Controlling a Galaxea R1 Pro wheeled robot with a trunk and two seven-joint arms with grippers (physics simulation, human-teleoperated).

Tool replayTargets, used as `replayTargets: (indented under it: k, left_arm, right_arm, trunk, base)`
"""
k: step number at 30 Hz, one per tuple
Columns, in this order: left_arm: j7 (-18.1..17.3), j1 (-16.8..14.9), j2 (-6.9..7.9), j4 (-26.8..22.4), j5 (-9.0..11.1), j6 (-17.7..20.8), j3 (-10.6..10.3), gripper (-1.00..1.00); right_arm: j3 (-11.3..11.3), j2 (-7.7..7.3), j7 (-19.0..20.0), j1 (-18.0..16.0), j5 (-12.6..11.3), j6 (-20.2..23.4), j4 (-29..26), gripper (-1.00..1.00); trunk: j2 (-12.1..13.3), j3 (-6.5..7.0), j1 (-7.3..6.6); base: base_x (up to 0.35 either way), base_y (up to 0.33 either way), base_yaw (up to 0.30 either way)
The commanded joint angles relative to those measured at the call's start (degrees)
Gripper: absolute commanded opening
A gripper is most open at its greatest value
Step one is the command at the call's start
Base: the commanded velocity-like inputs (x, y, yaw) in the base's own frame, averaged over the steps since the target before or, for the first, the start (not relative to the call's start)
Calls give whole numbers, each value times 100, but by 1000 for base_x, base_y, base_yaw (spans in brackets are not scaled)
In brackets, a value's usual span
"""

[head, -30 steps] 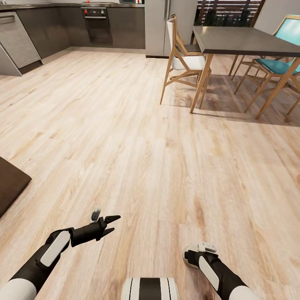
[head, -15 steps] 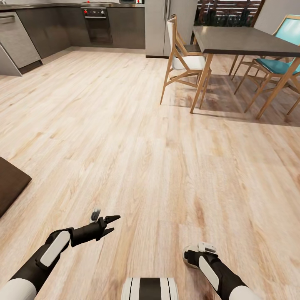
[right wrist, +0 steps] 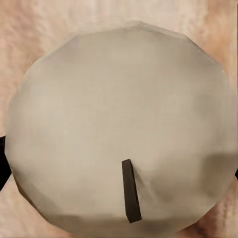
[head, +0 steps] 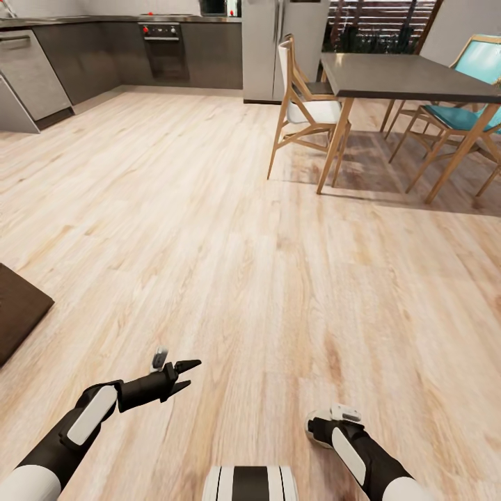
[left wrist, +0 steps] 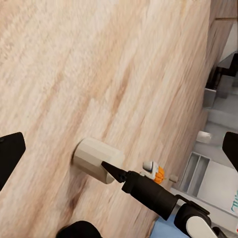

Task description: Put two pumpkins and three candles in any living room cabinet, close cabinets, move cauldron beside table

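This reads as a carrying step: the robot faces open wooden floor (head: 243,209) with a candle (right wrist: 119,124) in its right gripper (head: 327,426). The right wrist view looks straight down on the candle's pale round top and dark wick, and dark slivers of the fingers show at both of its sides. In the left wrist view one black finger rests against the candle's side, and the candle seems to hang clear of the floor with a shadow under it, so I judge the grip closed on it. The left gripper (head: 186,373) is spread wide and holds nothing. Ahead stand a dining table (head: 410,73) with chairs and, further back, grey kitchen cupboards (head: 90,56), and neither is where the candle belongs. A dark brown slab (head: 17,309) cuts in at the left edge of the head view; whether it is the cabinet I cannot tell. To do this well, the base should probably turn towards the living room smoothly. The right arm should stay low and quiet so the candle does not slip, and the left gripper should stay free for a drawer front.
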Motion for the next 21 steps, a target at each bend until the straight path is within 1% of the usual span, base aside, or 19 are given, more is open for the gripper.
replayTargets:
  k: [1, 21]
  left_arm:
    - [-12, -3, 3, 1, 8, 11, -11, 100]
    - [-10, -3, -1, 1, -10, 8, -11, 100]
  right_arm:
    - [48, -9, -53, -1, -58, 21, -11, -100]
    - [31, -19, 21, 2, -60, 13, -102, -100]
  trunk:
    - [0, 19, -3]
    - [27, 462, -55]
  base:
    - [0, 0, 0]
    - [0, 0, 0]
